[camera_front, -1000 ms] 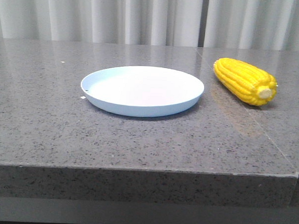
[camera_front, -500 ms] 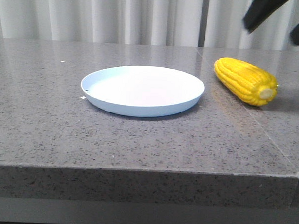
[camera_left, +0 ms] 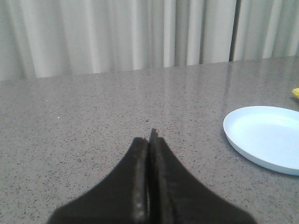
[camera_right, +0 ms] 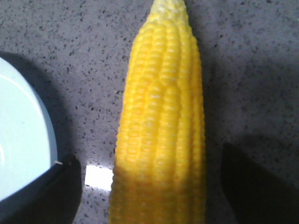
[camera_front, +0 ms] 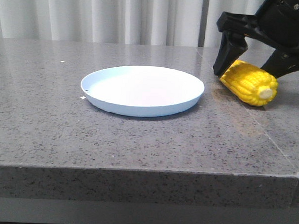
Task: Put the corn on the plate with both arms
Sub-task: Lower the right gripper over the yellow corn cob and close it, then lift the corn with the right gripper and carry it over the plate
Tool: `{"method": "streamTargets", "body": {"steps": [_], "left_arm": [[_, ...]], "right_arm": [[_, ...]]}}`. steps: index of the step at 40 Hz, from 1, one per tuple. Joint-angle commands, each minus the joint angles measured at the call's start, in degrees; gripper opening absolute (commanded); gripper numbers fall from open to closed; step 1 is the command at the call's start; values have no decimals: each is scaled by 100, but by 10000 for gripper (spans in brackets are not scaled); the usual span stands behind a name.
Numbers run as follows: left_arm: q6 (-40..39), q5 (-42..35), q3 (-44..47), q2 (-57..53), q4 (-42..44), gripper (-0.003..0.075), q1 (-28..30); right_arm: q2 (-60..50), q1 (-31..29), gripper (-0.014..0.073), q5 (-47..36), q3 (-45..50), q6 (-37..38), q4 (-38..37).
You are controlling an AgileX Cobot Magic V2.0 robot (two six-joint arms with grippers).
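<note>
On the grey speckled stone table (camera_front: 138,141) the pale-blue plate (camera_front: 142,90) sits near the middle with nothing on it, and the corn (camera_front: 249,82) lies to its right, apart from the rim, its pale stub end turned toward the camera and the table's front edge. Above the cob the right gripper (camera_front: 253,59) hangs with its black fingers spread wide, one finger (camera_front: 226,53) down at the plate-side flank of the cob and the other on the far flank; the right wrist view shows both fingertips flanking the corn with a gap of bare stone on each side, so neither touches it. That view also shows the plate's rim just beside one fingertip. Seen from the left wrist, the left gripper (camera_left: 148,177) has its two pads pressed flat together with nothing between them, held above bare table well left of the plate. No brand, label or writing can be read on any object.
</note>
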Motion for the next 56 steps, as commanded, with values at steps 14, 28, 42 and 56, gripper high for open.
{"method": "streamTargets", "body": {"steps": [14, 28, 42, 56], "left_arm": [[-53, -459, -148, 59, -1, -20, 14], [-53, -459, -148, 59, -1, -20, 14], [-53, -459, -148, 59, -1, -20, 14], [-53, -459, -148, 59, -1, -20, 14]], "right_arm": [[-353, -28, 222, -420, -190, -83, 45], [-718, 790, 222, 479, -1114, 528, -942], [-110, 2456, 222, 721, -1683, 2872, -3060], [544, 2717, 280, 644, -1708, 3502, -3344]]}}
